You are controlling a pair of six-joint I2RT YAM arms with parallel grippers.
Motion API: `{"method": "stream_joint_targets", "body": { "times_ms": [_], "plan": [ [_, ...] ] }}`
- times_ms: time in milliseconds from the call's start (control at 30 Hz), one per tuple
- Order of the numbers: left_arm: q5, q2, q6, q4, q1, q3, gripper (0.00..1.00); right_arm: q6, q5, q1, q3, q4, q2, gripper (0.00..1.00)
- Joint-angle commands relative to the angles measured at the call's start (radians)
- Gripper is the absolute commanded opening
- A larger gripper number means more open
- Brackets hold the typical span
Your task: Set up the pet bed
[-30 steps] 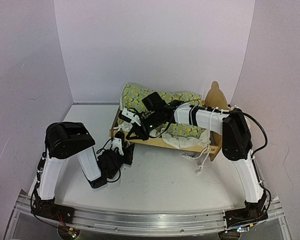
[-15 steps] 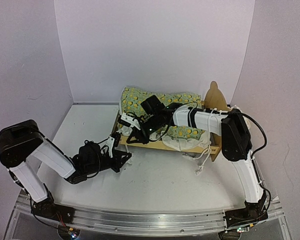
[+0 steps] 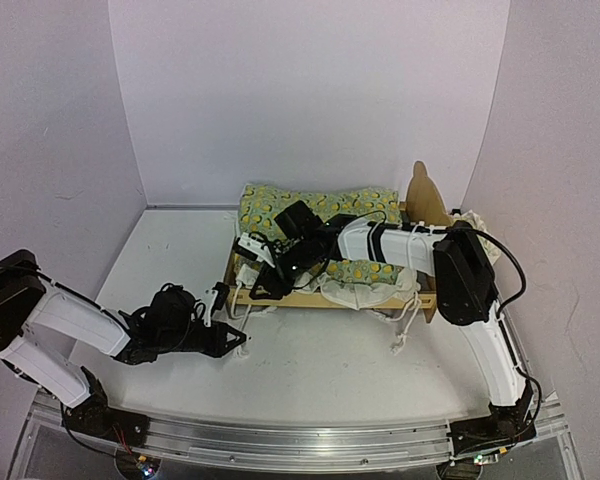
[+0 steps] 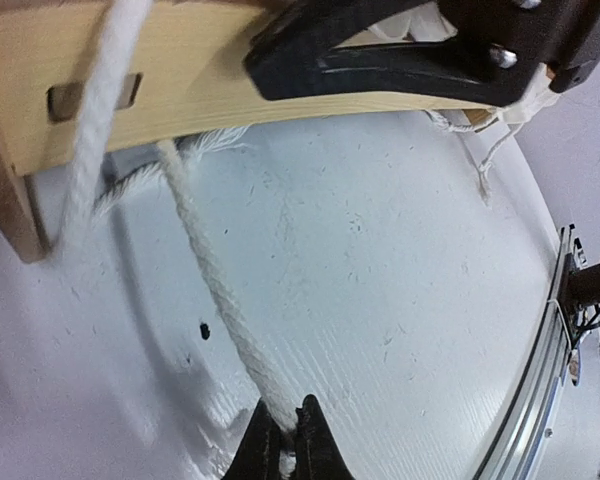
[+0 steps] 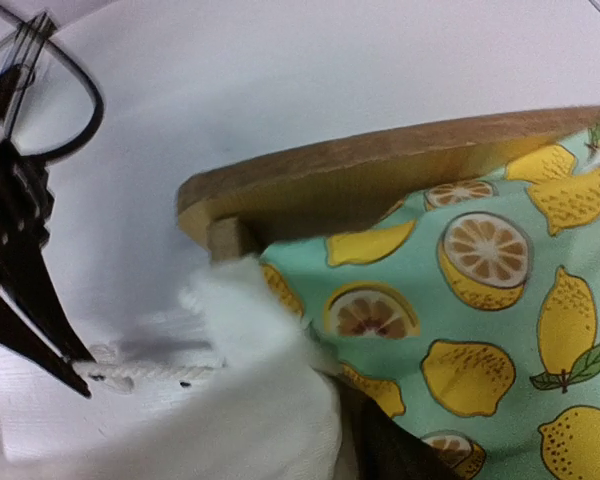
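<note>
Left arm has swung out of its folded pose by the bed and is now lying low across the table, elbow far left. Left gripper is sitting further off the bed's corner than a second ago. Its fingertips are pressing together on a white rope, pinching it just above the tabletop.

Count: two arms, one pet bed, one headboard, one lemon-print blanket, at least two rope strands at the near-left corner, plus loose cords trailing off the near-right corner.

Bed is sitting mid-table toward the back wall, headboard at its right end, blanket bunching across the top. Right arm is reaching along the bed, with right gripper hovering at the near-left end. Can't tell whether its jaws are spread or closed.

Left wrist view is showing the pinched rope running straight up to the wood rail, which the overhead barely resolves. Right wrist view is showing a white ruffle spilling over the frame edge beside the lemon print. Only the overhead is giving the whole layout.
</note>
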Motion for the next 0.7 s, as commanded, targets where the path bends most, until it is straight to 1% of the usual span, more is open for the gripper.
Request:
{"method": "stream_joint_targets", "body": {
  "times_ms": [0,33,100,167,233,333,400,433,467,500,600,667],
  "plan": [
    [0.04,-0.045,-0.121,-0.063,0.008,0.002,0.0,0.182,0.077,0.019,-0.01,0.052,-0.098,0.62],
    [0.038,-0.053,-0.138,-0.086,0.009,0.004,0.0,0.207,0.087,0.021,-0.017,0.039,-0.122,0.67],
    [0.035,-0.072,-0.171,-0.137,0.011,0.006,0.0,0.214,0.104,0.021,-0.05,0.029,-0.166,0.72],
    [0.014,-0.098,-0.201,-0.214,0.013,0.007,0.0,0.202,0.127,0.021,-0.075,0.029,-0.19,0.74],
    [0.004,-0.124,-0.221,-0.294,0.016,0.018,0.0,0.149,0.164,0.03,-0.098,0.036,-0.197,0.75],
    [-0.029,-0.159,-0.226,-0.434,0.017,0.055,0.0,0.085,0.227,0.051,-0.081,0.044,-0.185,0.75],
    [-0.04,-0.183,-0.227,-0.481,0.016,0.06,0.0,0.066,0.215,0.054,-0.056,0.044,-0.171,0.72],
    [-0.047,-0.194,-0.228,-0.488,0.016,0.059,0.0,0.063,0.208,0.053,-0.039,0.045,-0.159,0.68],
    [-0.049,-0.202,-0.226,-0.491,0.016,0.06,0.0,0.063,0.206,0.054,-0.021,0.044,-0.147,0.59],
    [-0.051,-0.209,-0.223,-0.5,0.016,0.065,0.0,0.054,0.197,0.055,-0.012,0.043,-0.138,0.55],
    [-0.063,-0.221,-0.227,-0.572,0.016,0.095,0.0,0.037,0.201,0.059,-0.006,0.045,-0.131,0.53],
    [-0.087,-0.233,-0.245,-0.619,0.016,0.101,0.0,0.048,0.208,0.06,0.021,0.045,-0.116,0.43]
  ]
}}
